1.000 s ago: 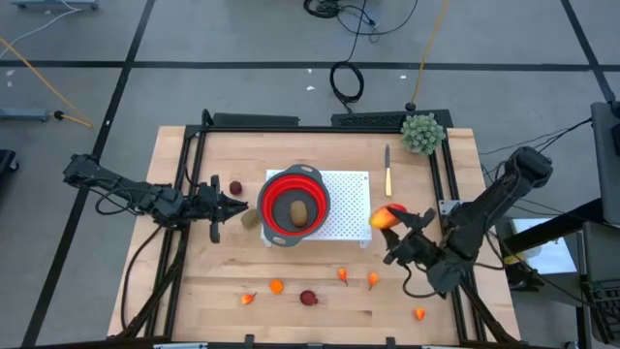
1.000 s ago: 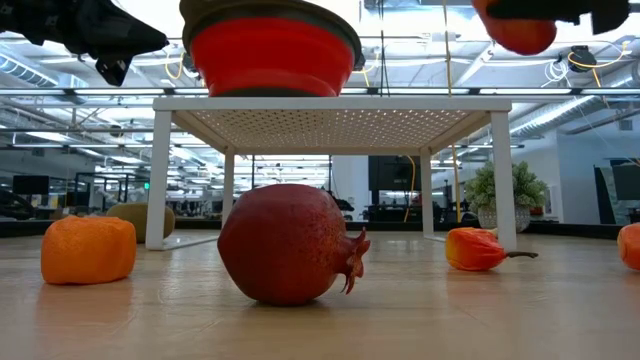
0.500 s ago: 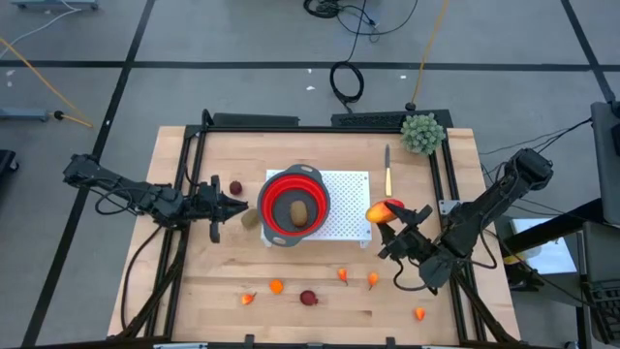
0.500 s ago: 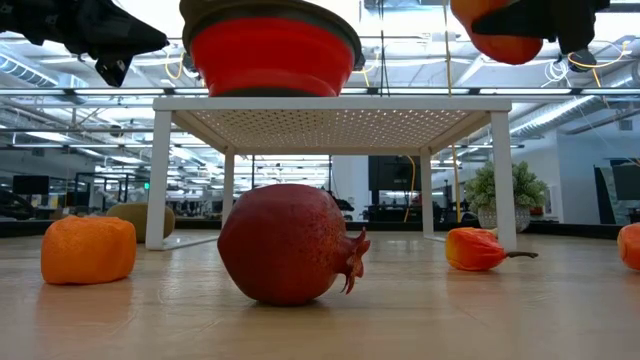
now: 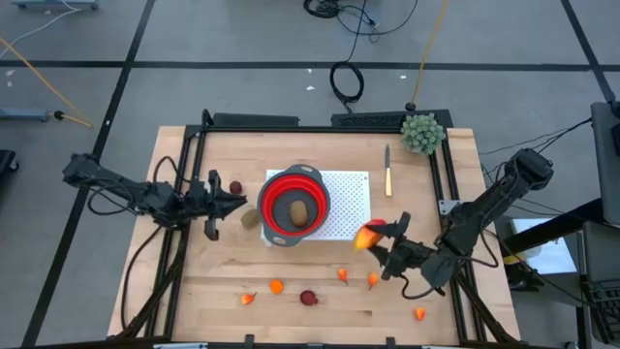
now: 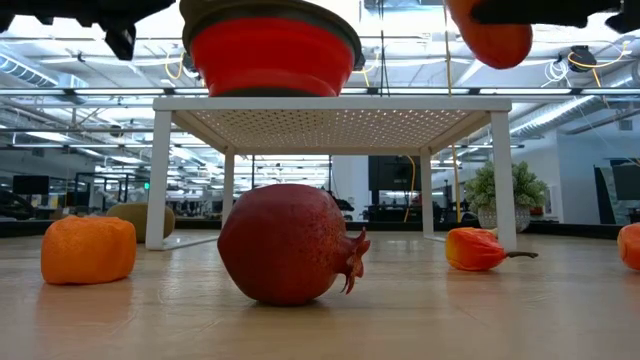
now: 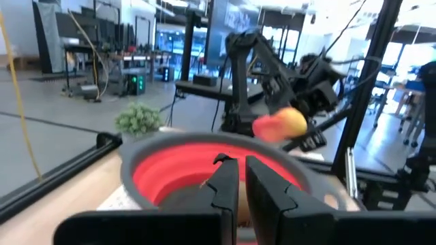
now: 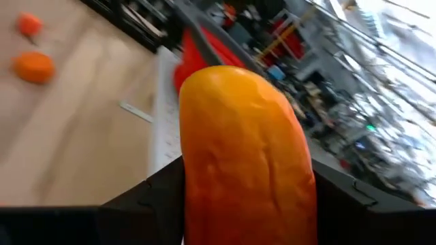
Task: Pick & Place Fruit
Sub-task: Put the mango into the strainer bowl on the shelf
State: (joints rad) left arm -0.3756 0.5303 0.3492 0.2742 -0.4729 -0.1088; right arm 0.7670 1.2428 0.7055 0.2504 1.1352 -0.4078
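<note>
Red-orange oblong fruit is pinched between the fingers of the right gripper, lifted off the table just beside the near right corner of the white perforated stand. We read this as mid-carry toward the front edge, not the red bowl, which sits on that stand. Left gripper hangs left of the bowl with fingers pressed together, holding nothing. Done so far: one brown kiwi in the bowl. Left on the wood: another kiwi beside the bowl, a dark red ball, a second one near the front edge, several small orange bits. We judge most of the job remains.
</note>
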